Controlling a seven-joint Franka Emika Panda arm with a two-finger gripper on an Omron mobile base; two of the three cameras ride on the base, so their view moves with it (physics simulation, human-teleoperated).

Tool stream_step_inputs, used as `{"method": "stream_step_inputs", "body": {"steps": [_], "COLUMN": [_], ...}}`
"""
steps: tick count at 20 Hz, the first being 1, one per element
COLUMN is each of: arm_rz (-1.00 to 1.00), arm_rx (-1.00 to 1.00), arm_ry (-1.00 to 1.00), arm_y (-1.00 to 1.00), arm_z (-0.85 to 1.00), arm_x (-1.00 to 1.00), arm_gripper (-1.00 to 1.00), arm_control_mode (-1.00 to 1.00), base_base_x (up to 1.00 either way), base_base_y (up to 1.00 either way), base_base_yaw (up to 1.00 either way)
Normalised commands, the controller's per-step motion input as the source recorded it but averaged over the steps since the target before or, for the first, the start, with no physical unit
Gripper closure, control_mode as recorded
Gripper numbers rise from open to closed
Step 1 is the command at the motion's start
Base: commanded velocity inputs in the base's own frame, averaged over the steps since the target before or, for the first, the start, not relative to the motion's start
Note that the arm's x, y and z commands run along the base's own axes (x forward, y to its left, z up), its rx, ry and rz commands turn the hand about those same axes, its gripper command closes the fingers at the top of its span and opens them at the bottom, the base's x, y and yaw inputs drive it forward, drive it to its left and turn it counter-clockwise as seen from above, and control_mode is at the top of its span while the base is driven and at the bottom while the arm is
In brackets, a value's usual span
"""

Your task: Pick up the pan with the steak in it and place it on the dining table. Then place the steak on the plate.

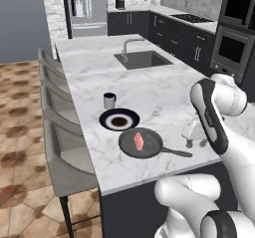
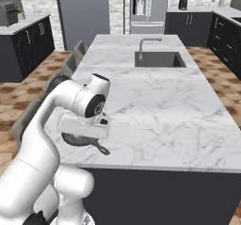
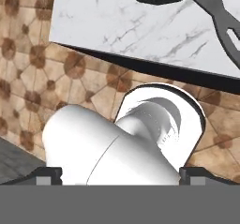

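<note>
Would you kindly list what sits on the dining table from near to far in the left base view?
Pan holding the steak → plate → mug → sink with its faucet.

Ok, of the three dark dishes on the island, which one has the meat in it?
The frying pan, the one nearest the island's front edge, with the long handle; the steak lies inside. The plate and mug behind it hold none.
</note>
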Motion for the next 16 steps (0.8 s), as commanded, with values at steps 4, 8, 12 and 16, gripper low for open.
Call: {"method": "stream_step_inputs", "body": {"steps": [4, 8, 12, 16], "arm_rz": [-0.10, -0.14, -0.14, -0.14], "arm_rx": [-0.12, -0.15, -0.14, -0.09], "arm_ry": [-0.20, -0.16, -0.08, -0.02], "arm_y": [0.47, 0.49, 0.42, 0.36], "arm_z": [0.48, 0.26, 0.02, -0.08], "arm_x": [0.29, 0.52, 0.73, 0.82], "arm_gripper": [-1.00, -1.00, -1.00, -1.00], "arm_control_mode": [-1.00, -1.00, -1.00, -1.00], "base_base_x": [0.00, 0.00, 0.00, 0.00], "base_base_y": [0.00, 0.00, 0.00, 0.00], "base_base_yaw": [0.00, 0.00, 0.00, 0.00]}}
